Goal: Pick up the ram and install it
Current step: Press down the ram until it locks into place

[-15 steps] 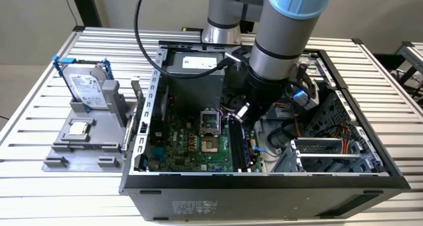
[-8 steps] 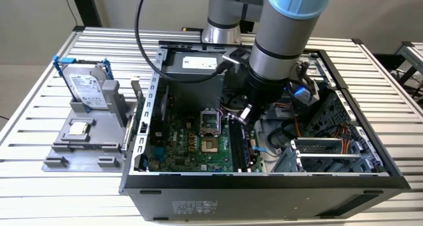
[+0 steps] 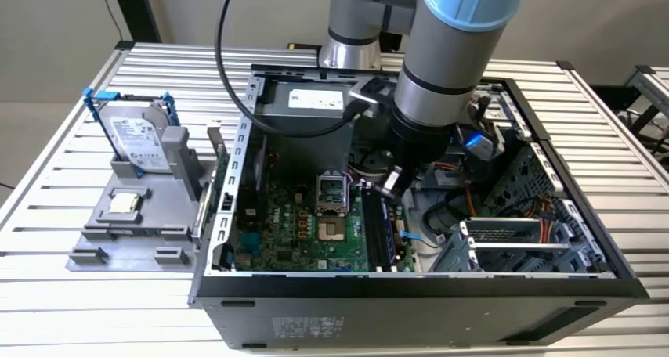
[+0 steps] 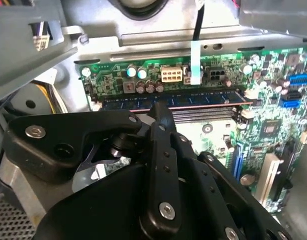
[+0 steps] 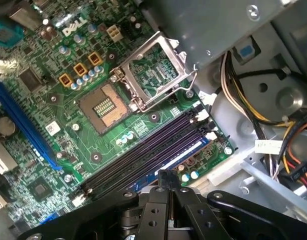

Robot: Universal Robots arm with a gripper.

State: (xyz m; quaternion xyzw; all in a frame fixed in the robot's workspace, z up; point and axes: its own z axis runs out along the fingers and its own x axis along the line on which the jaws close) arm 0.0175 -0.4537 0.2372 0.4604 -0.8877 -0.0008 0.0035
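The ram (image 4: 193, 101) is a long dark-blue stick with a row of chips. It stands on edge in the outermost memory slot of the green motherboard (image 5: 68, 145), next to the empty black slots (image 5: 143, 150). In the first wrist view its top edge (image 5: 181, 156) shows as a pale blue strip. My gripper (image 5: 168, 175) is shut, with its black fingertips (image 4: 161, 112) pressed together right over the stick's top edge, near its middle. In the exterior view the gripper (image 3: 392, 183) reaches down into the open computer case (image 3: 418, 283), above the memory slots (image 3: 381, 232).
The CPU socket (image 5: 106, 105) lies open with its metal frame (image 5: 153, 70) raised. Bundles of cables (image 5: 273, 125) and metal drive cages (image 3: 522, 243) crowd the case beside the slots. On the exterior view's left, a grey holder (image 3: 136, 232) carries a hard drive (image 3: 136, 134) and a square chip (image 3: 125, 203).
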